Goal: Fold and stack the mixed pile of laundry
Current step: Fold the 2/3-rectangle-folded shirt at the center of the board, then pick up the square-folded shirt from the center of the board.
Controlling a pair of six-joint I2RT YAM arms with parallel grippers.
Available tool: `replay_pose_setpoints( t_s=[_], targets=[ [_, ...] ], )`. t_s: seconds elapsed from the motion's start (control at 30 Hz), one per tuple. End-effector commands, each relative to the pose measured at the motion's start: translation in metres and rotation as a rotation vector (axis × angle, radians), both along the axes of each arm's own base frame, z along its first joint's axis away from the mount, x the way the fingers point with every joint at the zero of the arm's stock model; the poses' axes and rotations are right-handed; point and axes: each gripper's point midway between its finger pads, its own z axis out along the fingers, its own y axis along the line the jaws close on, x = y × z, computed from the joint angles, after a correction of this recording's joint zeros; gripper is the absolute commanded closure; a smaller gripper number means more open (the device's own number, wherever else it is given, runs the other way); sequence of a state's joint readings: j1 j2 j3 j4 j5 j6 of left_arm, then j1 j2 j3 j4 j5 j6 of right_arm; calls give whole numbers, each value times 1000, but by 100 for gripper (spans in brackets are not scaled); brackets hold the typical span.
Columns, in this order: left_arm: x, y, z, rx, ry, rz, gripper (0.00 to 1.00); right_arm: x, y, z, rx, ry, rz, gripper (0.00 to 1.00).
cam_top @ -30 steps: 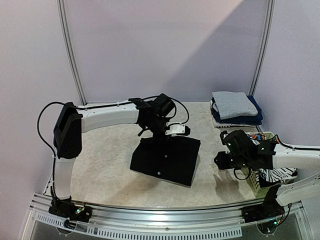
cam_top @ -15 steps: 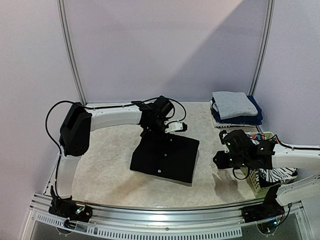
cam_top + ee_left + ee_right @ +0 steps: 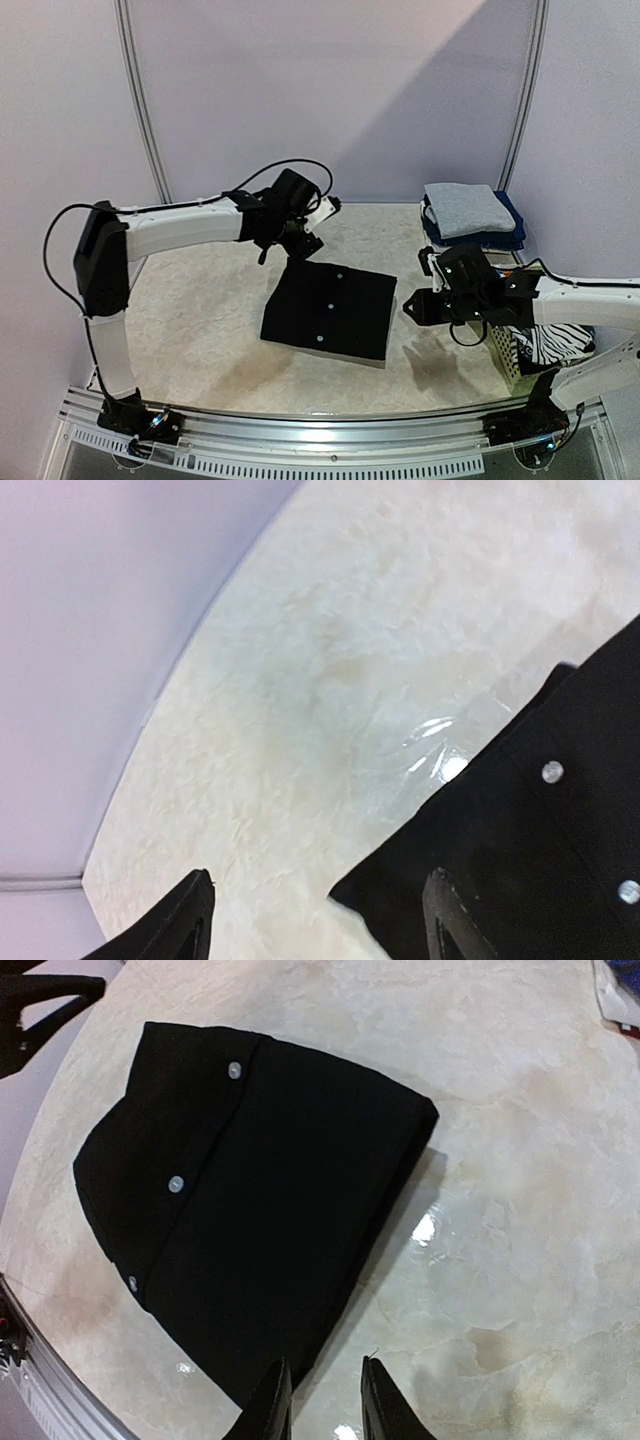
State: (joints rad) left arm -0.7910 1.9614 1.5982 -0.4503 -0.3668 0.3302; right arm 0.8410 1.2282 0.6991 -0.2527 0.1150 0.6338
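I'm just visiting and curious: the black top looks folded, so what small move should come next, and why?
Probably ease the right gripper toward the right edge of the black top to grasp it. The top lies folded flat, the left gripper hangs open above its far corner, and a folded stack waits at the far right.

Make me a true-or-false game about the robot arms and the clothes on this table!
1. The black garment lies folded flat on the table. True.
2. The left gripper is pinching the black garment. False: its jaws are wide open above the garment's corner and hold nothing.
3. A grey piece is on top of the stack at the back right. True.
4. The right gripper is holding the striped cloth. False: it is empty and hovers beside the black garment; the striped cloth sits in the basket.
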Motion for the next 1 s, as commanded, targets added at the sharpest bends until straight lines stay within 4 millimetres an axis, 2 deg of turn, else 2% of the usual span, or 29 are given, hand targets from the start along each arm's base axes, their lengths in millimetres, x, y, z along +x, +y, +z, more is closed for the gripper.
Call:
replay_pose_setpoints(
  t_s=[0.0, 0.13, 0.2, 0.33, 0.5, 0.53, 0.6, 0.77, 0.97],
  targets=[
    [-16, 13, 43, -252, -17, 129, 31, 22, 26, 28, 61, -50, 38, 74],
    [-46, 9, 40, -358, 60, 117, 35, 39, 39, 33, 89, -25, 64, 75],
    [-54, 8, 36, -376, 80, 123, 36, 48, 43, 30, 101, 5, 73, 74],
    [-67, 7, 16, -414, 146, 144, 40, 69, 41, 15, 92, 59, 55, 70],
    [-73, 11, -16, -423, 185, 179, 42, 90, 46, -3, 107, 106, 61, 72],
    [-74, 12, -22, -421, 192, 182, 42, 94, 47, -12, 98, 123, 65, 73],
    [-74, 13, -34, -421, 201, 195, 43, 103, 51, -18, 110, 133, 77, 76],
    [-75, 19, -75, -395, 237, 243, 43, 126, 56, -56, 120, 192, 91, 79],
    [-79, 46, -130, -331, 275, 344, 45, 140, 59, -104, 105, 276, 110, 81]
  ],
)
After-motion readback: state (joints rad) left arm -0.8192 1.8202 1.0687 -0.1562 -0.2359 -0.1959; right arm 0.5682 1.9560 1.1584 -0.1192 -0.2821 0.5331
